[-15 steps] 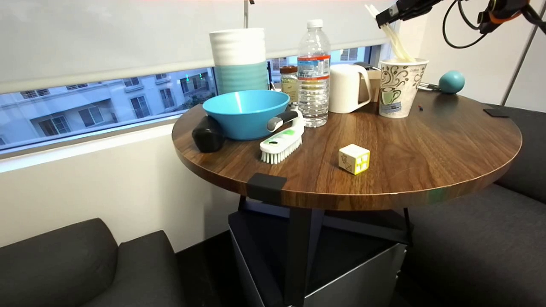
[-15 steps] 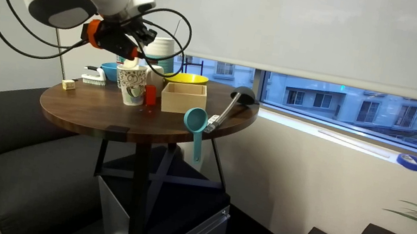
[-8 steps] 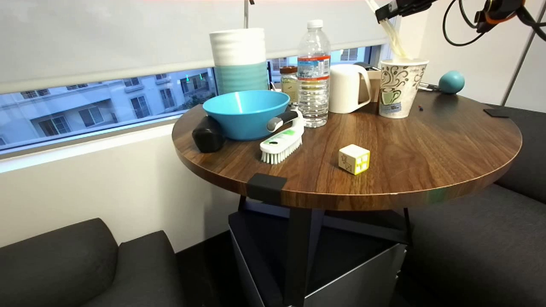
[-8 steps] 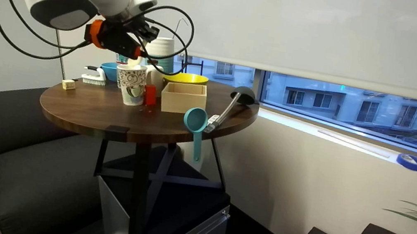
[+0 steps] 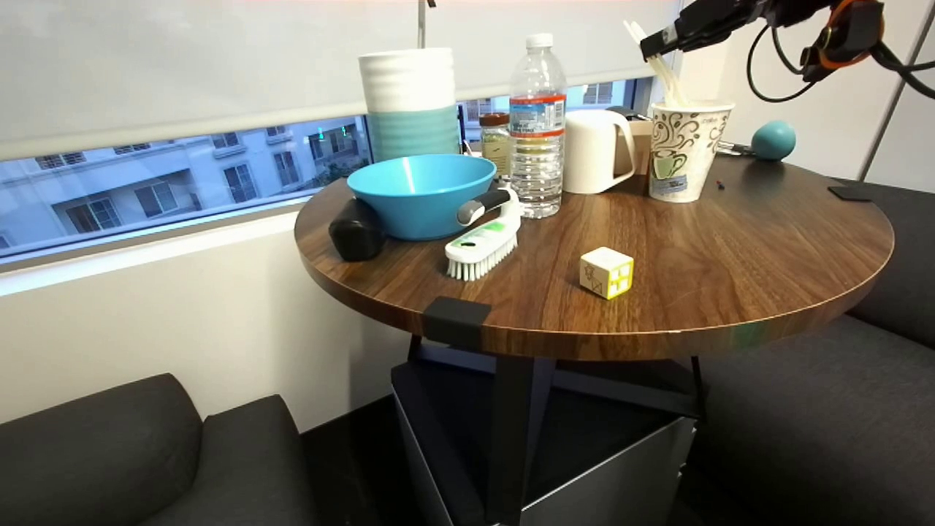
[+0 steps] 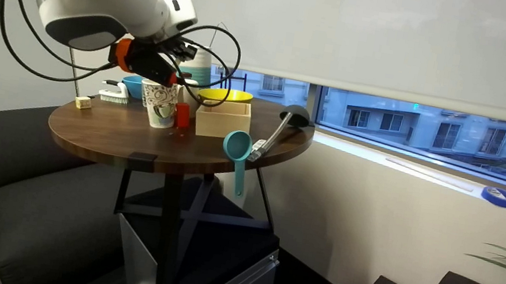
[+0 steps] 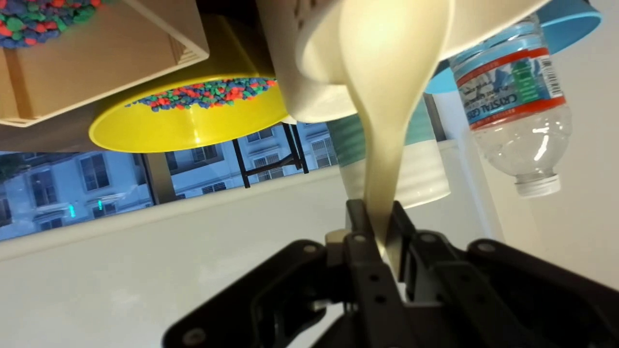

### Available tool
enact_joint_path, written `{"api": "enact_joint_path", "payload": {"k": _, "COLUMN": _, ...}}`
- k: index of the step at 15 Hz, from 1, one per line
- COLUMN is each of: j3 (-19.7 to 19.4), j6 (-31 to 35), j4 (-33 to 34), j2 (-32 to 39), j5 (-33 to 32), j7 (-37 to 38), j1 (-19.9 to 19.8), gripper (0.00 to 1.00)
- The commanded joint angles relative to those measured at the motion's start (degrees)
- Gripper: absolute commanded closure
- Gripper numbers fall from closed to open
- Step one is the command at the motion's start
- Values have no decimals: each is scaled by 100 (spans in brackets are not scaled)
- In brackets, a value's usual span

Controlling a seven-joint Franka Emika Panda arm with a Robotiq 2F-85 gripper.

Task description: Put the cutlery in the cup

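Your hand (image 5: 651,47) has sunk since the earlier frame, toward 6 o'clock in an exterior view, and the spoon (image 5: 666,79) has gone down with it; the cup (image 5: 683,157) stands where it stood. You have the fingers (image 7: 357,216) pinched on the spoon's handle, the gap between them no wider than the handle itself. The spoon is tilted, its top end leaning to 11 o'clock, and its lower end drops out of sight at the cup's rim; you cannot tell how deep it reaches. Your wrist view hangs upside down: the spoon's broad end points to 12 o'clock, the yellow bowl (image 7: 184,135) with its coloured bits (image 7: 213,94) is at 10, and the bottle (image 7: 515,89) is at 2. The cup is upright on the table (image 5: 789,241), at about 1 o'clock of the round top. Taken from the cup in an exterior view, the mug (image 5: 588,150) is near at 9 o'clock, the bottle just past it, and the blue bowl (image 5: 421,212) farther out the same way; the brush (image 5: 482,242) lies at 8 and the block (image 5: 606,272) at 7, both well apart from the cup. In an exterior view you also get a red piece (image 6: 182,115) just beside the cup at 3 o'clock, the box (image 6: 222,126) next past it, and the arm (image 6: 102,6) reaching in from 10.
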Motion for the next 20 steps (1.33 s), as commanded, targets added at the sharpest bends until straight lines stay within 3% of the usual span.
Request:
{"api": "enact_joint_path", "payload": {"k": 1, "j3": -322, "j6": -158, "j4": 0, "j2": -485, "j5": -35, "j7": -455, "j1": 276, "gripper": 97}}
{"api": "enact_joint_path", "payload": {"k": 10, "j3": -588, "j6": -799, "j4": -1, "j2": -438, "j5": -44, "j7": -1122, "j1": 189, "gripper": 97}}
{"api": "enact_joint_path", "payload": {"k": 20, "j3": -626, "j6": -960, "j4": -1, "j2": -267, "j5": 19, "j7": -1176, "j1": -109, "gripper": 97}}
